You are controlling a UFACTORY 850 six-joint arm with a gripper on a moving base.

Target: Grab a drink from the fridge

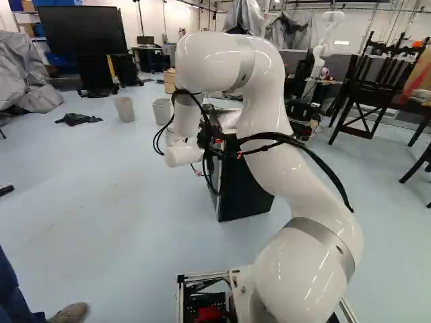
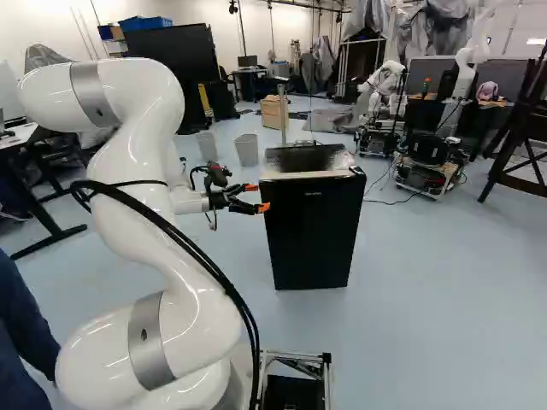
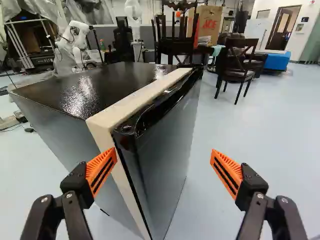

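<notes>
Gripper (image 3: 162, 156) spread wide, nothing held; a broad gap is left between its orange pads (image 3: 227, 172). Whether the pad by the near corner is touching there can't be told. Clock read with 12 as the way the gripper is pointed.

Handling, as judged: black mini fridge (image 3: 65, 130) probably heavy enough to stay put under a light pull, though it could be shoved or rocked by a hard one. Door (image 3: 170, 145) looks closed; rigid, smooth and glossy, so pads may slip on the flat face. Some seal resistance to be expected at first, then an easy swing. Hinge side can't be made out. Hold best taken on the near upright edge, by the pale strip (image 3: 145, 96), or on the glossy top lip (image 3: 165, 107), if that edge is the free one. Drink not seen, presumably inside; its weight and firmness can't be judged.

Position: near door corner just ahead, 11 to 12 o'clock, close to one pad. Cabinet stretched off toward 10 and 11; door face run out toward 12, seen edge-on. In the right base view, fingertips are placed just beside the door's upper corner, slightly below the top.

Farther out: another robot (image 3: 77, 37) at 11, dark wooden chair (image 3: 237, 72) at 1.
</notes>
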